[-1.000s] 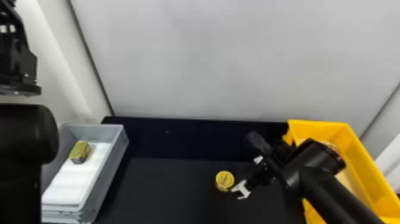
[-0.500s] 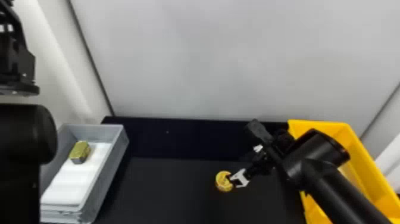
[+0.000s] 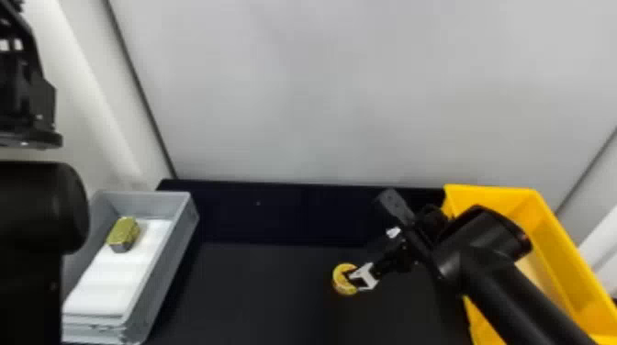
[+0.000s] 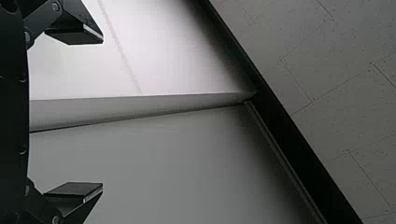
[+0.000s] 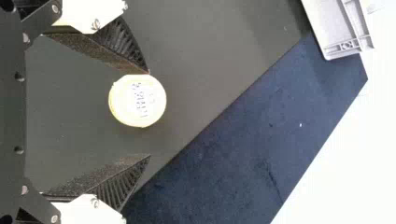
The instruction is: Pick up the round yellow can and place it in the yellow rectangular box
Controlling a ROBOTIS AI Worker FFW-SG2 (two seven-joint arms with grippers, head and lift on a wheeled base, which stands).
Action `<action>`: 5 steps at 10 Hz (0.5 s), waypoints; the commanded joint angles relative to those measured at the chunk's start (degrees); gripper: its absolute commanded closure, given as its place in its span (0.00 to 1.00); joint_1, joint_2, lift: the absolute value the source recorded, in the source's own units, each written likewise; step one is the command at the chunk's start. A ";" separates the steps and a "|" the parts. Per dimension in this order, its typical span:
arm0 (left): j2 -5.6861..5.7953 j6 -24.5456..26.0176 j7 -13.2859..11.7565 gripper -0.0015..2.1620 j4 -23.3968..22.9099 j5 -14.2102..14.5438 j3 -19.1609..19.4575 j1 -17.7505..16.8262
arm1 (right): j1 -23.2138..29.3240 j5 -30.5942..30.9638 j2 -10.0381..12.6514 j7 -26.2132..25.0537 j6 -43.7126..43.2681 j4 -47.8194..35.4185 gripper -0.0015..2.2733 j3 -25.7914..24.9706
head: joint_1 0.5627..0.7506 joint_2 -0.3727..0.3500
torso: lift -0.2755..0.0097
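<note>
We've got L gripper (image 3: pixel 30 110) far L of yellow box (image 3: pixel 486 196), fingers apart; gray tray (image 3: pixel 176 257) w/ gold block (image 3: pixel 123 234) well L of box too. Rd can (image 3: pixel 341 286) on blk table (image 3: pixel 257 293), L of box. R gripper (image 3: pixel 361 260) just L of box, fingers apart, one tip at can's edge, contact unclear.

Right arm (image 3: pixel 518 298) blocks part of yellow rectangular box (image 3: pixel 558 241), left arm (image 3: pixel 36 206) part of gray bin (image 3: pixel 167 264), print (image 5: pixel 141 100) on round yellow can (image 5: pixel 125 114) blurry.
</note>
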 commanded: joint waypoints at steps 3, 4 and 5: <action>0.08 -0.18 0.01 0.07 0.35 0.00 -0.45 -0.34 | -1.25 -2.03 1.69 -1.93 -3.32 5.89 0.11 -0.11 | 0.53 0.59 | 0.93; -0.01 -0.26 0.01 0.07 0.44 0.00 -0.62 -0.43 | -1.43 -2.38 2.13 -2.37 -4.02 7.12 0.10 -0.11 | 0.53 0.59 | 0.93; -0.10 -0.35 0.09 0.07 0.61 0.00 -0.80 -0.51 | -1.60 -2.47 2.31 -2.90 -4.11 7.91 0.08 -0.03 | 0.53 0.59 | 0.93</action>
